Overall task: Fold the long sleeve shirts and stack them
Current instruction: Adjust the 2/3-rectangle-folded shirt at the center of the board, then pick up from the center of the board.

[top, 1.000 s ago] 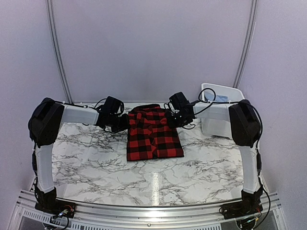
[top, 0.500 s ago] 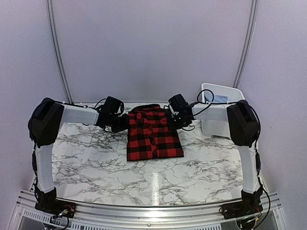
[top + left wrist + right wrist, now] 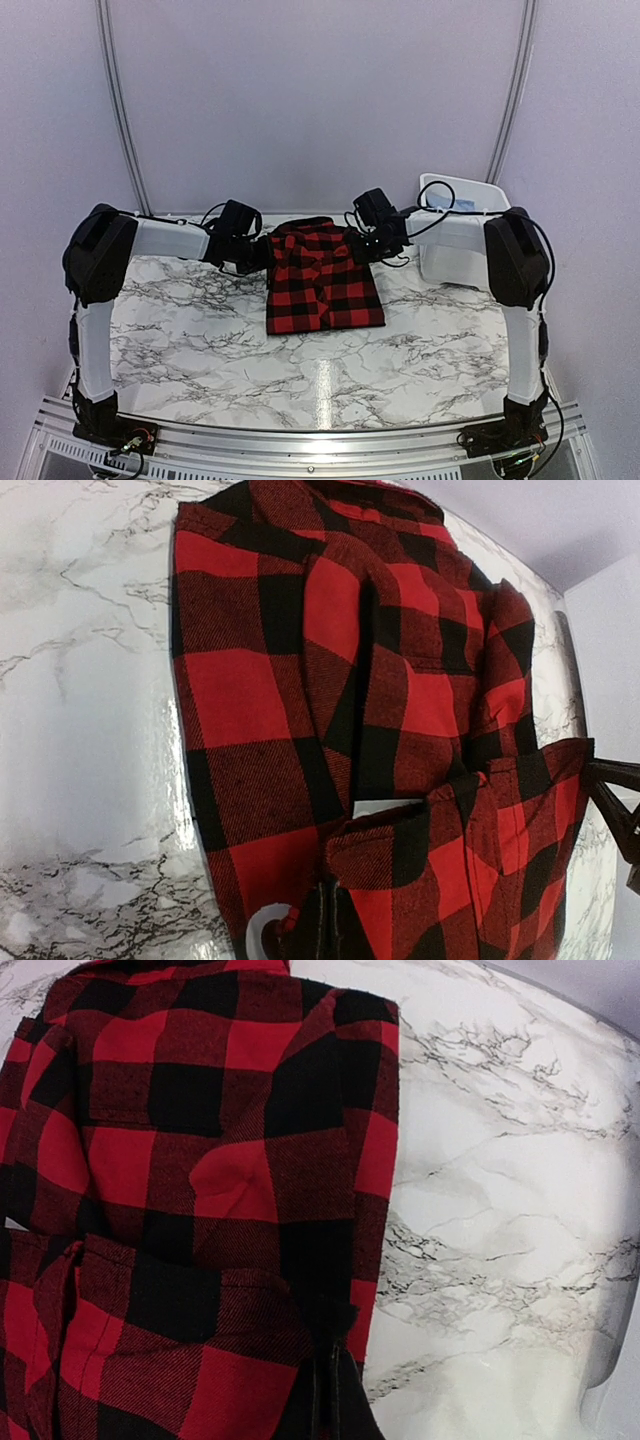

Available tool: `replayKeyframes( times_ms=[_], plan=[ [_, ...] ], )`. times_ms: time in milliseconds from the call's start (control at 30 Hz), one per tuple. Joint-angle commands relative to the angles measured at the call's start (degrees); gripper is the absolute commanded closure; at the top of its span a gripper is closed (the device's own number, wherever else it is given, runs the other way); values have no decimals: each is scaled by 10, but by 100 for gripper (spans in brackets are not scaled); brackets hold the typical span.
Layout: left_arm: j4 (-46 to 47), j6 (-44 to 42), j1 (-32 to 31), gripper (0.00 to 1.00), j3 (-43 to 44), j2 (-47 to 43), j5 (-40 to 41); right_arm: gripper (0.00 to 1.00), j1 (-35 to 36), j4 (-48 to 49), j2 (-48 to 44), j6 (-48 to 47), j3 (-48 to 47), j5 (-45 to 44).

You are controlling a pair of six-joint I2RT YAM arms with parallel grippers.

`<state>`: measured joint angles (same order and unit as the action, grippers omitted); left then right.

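Top external: can see the flannel shirt (image 3: 323,280) mid-frame on the marble table (image 3: 200,330), already a rough rectangle, collar end toward the top. Pinned at its upper corners by the left gripper (image 3: 254,256) and right gripper (image 3: 370,243). White tub (image 3: 462,232) off at the right.

Left wrist: fingers (image 3: 318,930) at the bottom edge, pinched tight on a bunched fold of checked cloth.

Right wrist: same deal, fingers (image 3: 325,1405) closed on the shirt's edge at bottom centre.

Looks like mid-fold. Next up, probably: lift both corners together, carry toward the lower hem, lay flat without dragging the rest.
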<state>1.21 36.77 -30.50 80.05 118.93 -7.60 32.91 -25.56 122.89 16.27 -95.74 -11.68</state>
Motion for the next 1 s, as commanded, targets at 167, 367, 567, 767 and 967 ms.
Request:
replayKeyframes(
  times_ms=[167, 367, 567, 767, 967],
  plan=[
    [-7, -13, -2, 84, 16, 21, 13, 71, -10, -13, 9, -4, -3, -3],
    [-59, -18, 4, 44, -6, -63, 87, 48, 0, 10, -57, -6, 39, 42],
    [-65, 34, 3, 41, -116, -159, 34, 46, 42, 79, -91, -21, 78, 156],
    [-61, 62, -39, 49, -221, -202, -22, 66, 31, 71, -31, -8, 31, 168],
    [-58, 85, -91, 50, -264, -216, -27, 73, 5, 73, 2, 4, 35, 131]
  ],
)
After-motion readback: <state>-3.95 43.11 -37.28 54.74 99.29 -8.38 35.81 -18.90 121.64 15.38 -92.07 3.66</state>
